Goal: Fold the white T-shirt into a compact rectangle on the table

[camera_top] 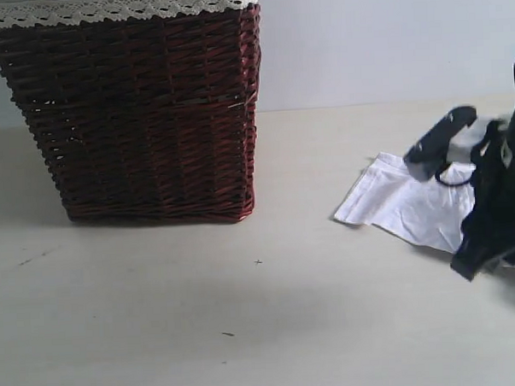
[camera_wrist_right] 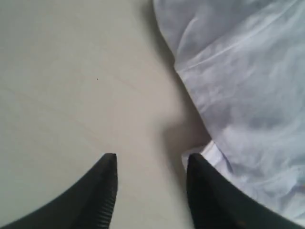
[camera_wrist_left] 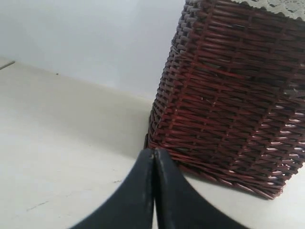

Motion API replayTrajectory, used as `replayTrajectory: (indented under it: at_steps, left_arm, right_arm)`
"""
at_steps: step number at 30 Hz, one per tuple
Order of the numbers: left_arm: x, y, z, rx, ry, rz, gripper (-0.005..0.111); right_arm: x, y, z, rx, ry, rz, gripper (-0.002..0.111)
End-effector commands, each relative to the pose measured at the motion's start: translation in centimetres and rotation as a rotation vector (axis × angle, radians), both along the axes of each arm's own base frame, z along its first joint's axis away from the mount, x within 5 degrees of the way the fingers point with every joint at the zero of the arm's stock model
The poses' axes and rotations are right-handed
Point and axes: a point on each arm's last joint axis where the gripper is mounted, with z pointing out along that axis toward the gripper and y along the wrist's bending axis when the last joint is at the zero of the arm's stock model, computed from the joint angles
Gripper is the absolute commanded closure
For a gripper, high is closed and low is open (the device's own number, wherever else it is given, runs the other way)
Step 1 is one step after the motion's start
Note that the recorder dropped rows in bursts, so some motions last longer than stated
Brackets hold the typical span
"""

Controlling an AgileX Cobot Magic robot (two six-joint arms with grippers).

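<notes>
White T-shirt point(camera_top: 409, 205) crumpled flat on table point(camera_top: 246, 322), right side, toward far edge. Right hand point(camera_wrist_right: 151, 161) at shirt's rim, jaws parted, nothing between them, only bare table; one finger point(camera_wrist_right: 209, 191) right beside hem. Left hand point(camera_wrist_left: 153, 160) clenched, empty, raised by wicker basket point(camera_wrist_left: 233, 90) corner. Basket stands at far edge, lace trim point(camera_top: 121, 6) on top, well apart from shirt.

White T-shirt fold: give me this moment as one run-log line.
white T-shirt: rumpled on table | left fingers: shut, by wicker basket | right fingers: open, empty, at shirt edge
</notes>
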Motion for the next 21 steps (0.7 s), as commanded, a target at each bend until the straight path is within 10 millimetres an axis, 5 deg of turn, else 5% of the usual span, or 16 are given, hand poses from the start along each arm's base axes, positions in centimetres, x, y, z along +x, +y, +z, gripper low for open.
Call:
replayTrajectory:
  at_steps: [1, 7, 11, 14, 17, 21]
  left_arm:
    - [0.0, 0.0, 0.1, -0.007, -0.007, -0.001, 0.107]
    - [0.0, 0.0, 0.1, -0.007, -0.007, -0.001, 0.107]
    - [0.0, 0.0, 0.1, -0.007, -0.007, -0.001, 0.107]
    - [0.0, 0.0, 0.1, -0.007, -0.007, -0.001, 0.107]
    - [0.0, 0.0, 0.1, -0.007, -0.007, -0.001, 0.107]
    - [0.0, 0.0, 0.1, -0.007, -0.007, -0.001, 0.107]
  right_arm:
    - [0.1, -0.8, -3.2, -0.132, -0.159, 0.174, 0.049]
    - [1.1, -1.9, -7.9, -0.333, -0.030, 0.195, 0.048]
    - [2.6, -2.7, -10.4, -0.476, -0.133, 0.144, 0.049]
    - [3.1, -2.7, -11.9, -0.507, -0.161, 0.150, 0.066]
    - [3.2, -2.2, -11.4, -0.553, -0.162, 0.185, 0.103]
    - [4.0, 0.0, -6.7, -0.626, -0.295, 0.154, 0.108]
